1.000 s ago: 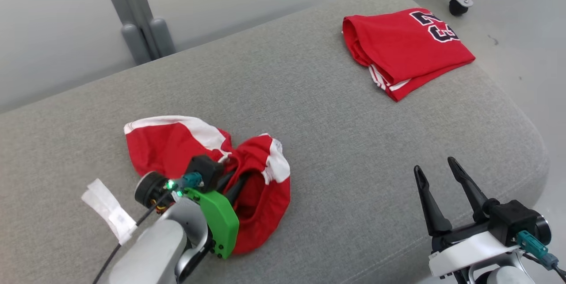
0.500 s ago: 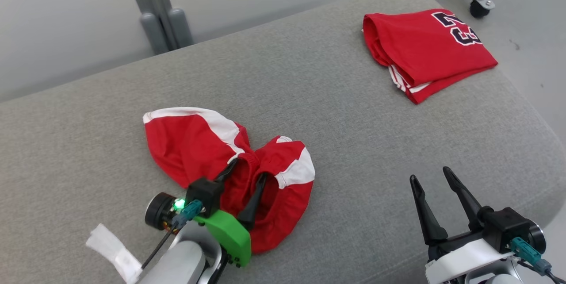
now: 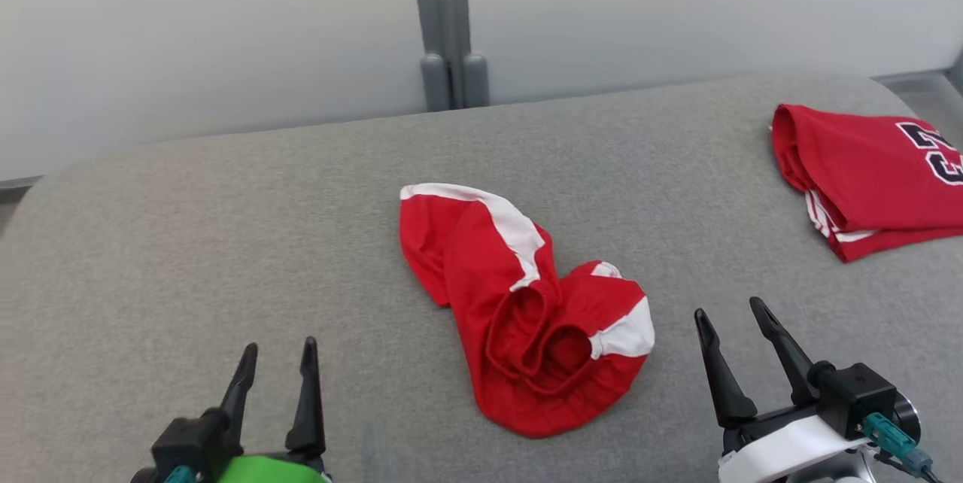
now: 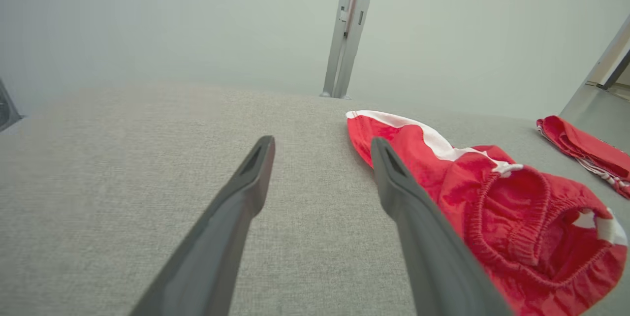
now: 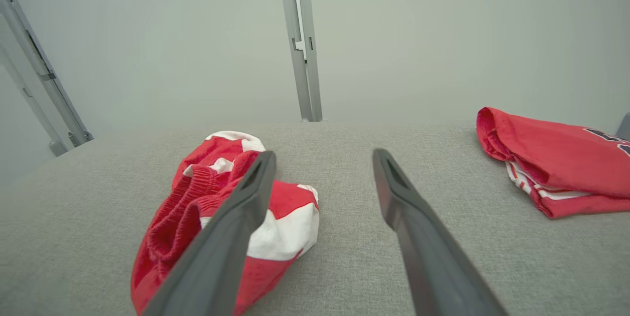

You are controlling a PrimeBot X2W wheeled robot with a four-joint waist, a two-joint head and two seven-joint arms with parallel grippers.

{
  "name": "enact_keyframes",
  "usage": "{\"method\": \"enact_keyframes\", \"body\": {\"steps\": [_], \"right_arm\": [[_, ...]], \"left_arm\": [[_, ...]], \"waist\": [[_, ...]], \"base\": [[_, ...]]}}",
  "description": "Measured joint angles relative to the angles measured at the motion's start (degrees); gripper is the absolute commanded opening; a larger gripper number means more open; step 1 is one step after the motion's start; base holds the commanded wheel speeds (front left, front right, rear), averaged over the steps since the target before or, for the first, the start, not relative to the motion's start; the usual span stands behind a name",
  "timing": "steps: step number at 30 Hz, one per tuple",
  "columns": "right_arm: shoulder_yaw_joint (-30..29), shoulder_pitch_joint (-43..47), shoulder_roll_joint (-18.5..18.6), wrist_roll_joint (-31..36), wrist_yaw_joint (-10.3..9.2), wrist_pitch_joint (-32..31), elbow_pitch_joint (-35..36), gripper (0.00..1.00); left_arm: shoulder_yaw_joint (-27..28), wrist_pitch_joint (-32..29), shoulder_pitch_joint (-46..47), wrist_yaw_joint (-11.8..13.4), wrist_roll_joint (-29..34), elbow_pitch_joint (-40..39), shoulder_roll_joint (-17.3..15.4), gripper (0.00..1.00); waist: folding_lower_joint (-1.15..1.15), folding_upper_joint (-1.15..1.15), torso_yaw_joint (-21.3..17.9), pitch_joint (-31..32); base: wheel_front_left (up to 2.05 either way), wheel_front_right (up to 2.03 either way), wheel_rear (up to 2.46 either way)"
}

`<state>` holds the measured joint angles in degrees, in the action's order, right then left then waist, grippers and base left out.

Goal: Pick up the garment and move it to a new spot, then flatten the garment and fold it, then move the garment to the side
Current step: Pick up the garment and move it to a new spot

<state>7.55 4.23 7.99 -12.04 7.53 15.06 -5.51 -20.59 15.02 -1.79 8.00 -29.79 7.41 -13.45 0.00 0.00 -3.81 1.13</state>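
Near the middle of the grey cushion (image 3: 226, 242), the garment (image 3: 481, 272) lies in a loose, crumpled heap: red, smooth-knit shorts with broad white panels (image 3: 519, 226) along the sides. Its gathered elastic waistband (image 3: 538, 332) faces up and toward the robot, puckered into two rounded loops with a shadowed hollow among the folds. One leg runs fairly flat toward the far left of the heap; the other is bunched at the near right. The cushion is a wide pad of coarse woven fabric with softly rounded corners and edges.

Left gripper (image 3: 278, 347), lower left of the head view: two long, dark, tapering fingers spread apart and empty, over bare cushion and well apart from the garment's left edge. In its wrist view the garment lies just beyond the right-hand finger.

Right gripper (image 3: 728, 310), lower right: fingers likewise spread and holding nothing, near the garment's right edge but not touching it.

At the far right of the cushion rests a folded jersey (image 3: 865, 167): red, flat and roughly rectangular, with striped white trim at its layered edge and part of a dark, white-outlined number on top. Behind the cushion, a grey metal post (image 3: 448, 16) of paired upright sections stands against a plain, pale wall (image 3: 188, 31).
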Motion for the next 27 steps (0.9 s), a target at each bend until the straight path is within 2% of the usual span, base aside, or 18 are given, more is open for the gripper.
{"method": "enact_keyframes", "body": {"steps": [3, 6, 9, 14, 17, 21, 27], "right_arm": [[-0.6, 0.2, -0.4, 0.0, 0.01, 0.0, 0.0, 1.00], [-2.1, 1.5, -1.1, -0.1, 0.00, 0.0, 0.2, 1.00], [-2.4, 2.9, -1.6, -0.1, 0.00, 0.0, 0.3, 1.00], [-2.0, 4.6, -2.0, -0.1, 0.00, 0.0, 0.4, 1.00], [-1.8, 5.2, -2.1, -0.1, 0.00, 0.0, 0.3, 1.00], [-1.6, 5.6, -2.1, -0.1, 0.00, 0.0, 0.3, 1.00], [-1.6, 5.5, -1.9, -0.1, 0.00, 0.0, 0.2, 1.00]], "left_arm": [[4.7, 0.0, -4.9, -0.8, 3.4, -4.5, 1.5, 1.00], [9.4, 0.0, -9.1, -1.0, 6.9, -9.1, 4.5, 1.00], [12.2, 0.0, -12.7, -3.2, 10.3, -12.2, 6.8, 1.00], [14.5, 0.0, -15.4, -7.8, 15.0, -14.6, 9.2, 1.00], [15.4, 0.0, -15.7, -9.4, 16.7, -14.5, 9.8, 1.00], [15.5, 0.0, -16.2, -10.5, 19.3, -13.1, 10.3, 1.00], [15.9, 0.0, -16.7, -10.9, 20.4, -12.0, 10.5, 1.00]], "waist": [[0.00, 0.00, 2.2, 1.4], [0.00, 0.00, 3.4, 3.1], [0.00, 0.00, 3.8, 4.8], [0.00, 0.00, 3.4, 6.5], [0.00, 0.00, 2.7, 6.9], [0.00, 0.00, 2.0, 7.1], [0.00, 0.00, 1.5, 7.0]], "base": [[0.00, 0.00, 0.00], [0.00, 0.00, 0.00], [0.00, 0.00, 0.00], [0.00, 0.00, 0.00], [0.00, 0.00, 0.00], [0.00, 0.00, 0.00], [0.00, 0.00, 0.00]]}}
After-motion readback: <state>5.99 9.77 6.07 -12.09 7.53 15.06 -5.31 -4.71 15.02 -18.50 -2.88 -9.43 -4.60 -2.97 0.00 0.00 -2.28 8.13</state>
